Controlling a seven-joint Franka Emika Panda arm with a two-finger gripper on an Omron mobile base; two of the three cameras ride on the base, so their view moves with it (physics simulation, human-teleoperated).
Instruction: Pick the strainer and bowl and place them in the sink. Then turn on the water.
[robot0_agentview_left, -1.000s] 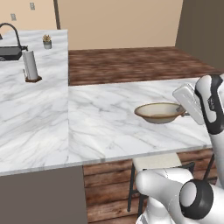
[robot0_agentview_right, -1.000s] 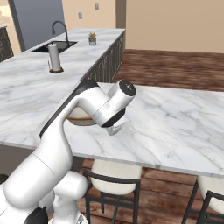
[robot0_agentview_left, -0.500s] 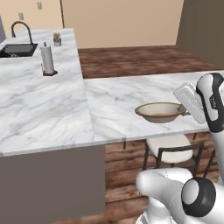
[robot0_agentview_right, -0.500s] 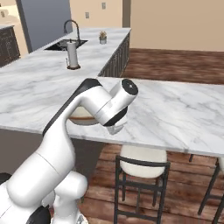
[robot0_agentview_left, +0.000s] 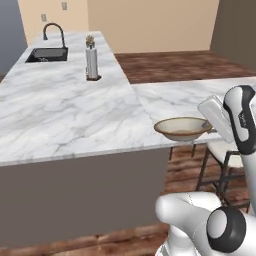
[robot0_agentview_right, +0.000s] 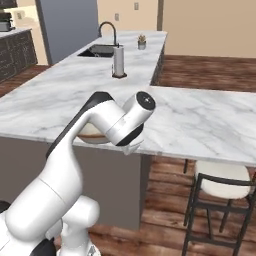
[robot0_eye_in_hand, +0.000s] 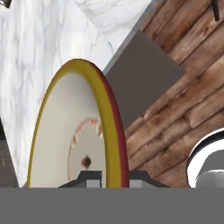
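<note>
Bowl (robot0_agentview_left: 182, 128) pinched at its rim, carried level past the counter's near edge.

Gripper (robot0_eye_in_hand: 112, 177) clamped on the bowl's rim, one finger on each side of it, seen edge-on in the hand view. No writing or labels legible anywhere. Held over the marble counter (robot0_agentview_left: 65, 117) corner, above wood floor (robot0_agentview_right: 165, 210) and beside a stool (robot0_agentview_right: 220, 187). Sink (robot0_agentview_left: 47, 54) well apart at the far end, with faucet (robot0_agentview_left: 54, 32) behind and paper towel roll (robot0_agentview_left: 92, 62) between. Broad bare marble along the way.
</note>
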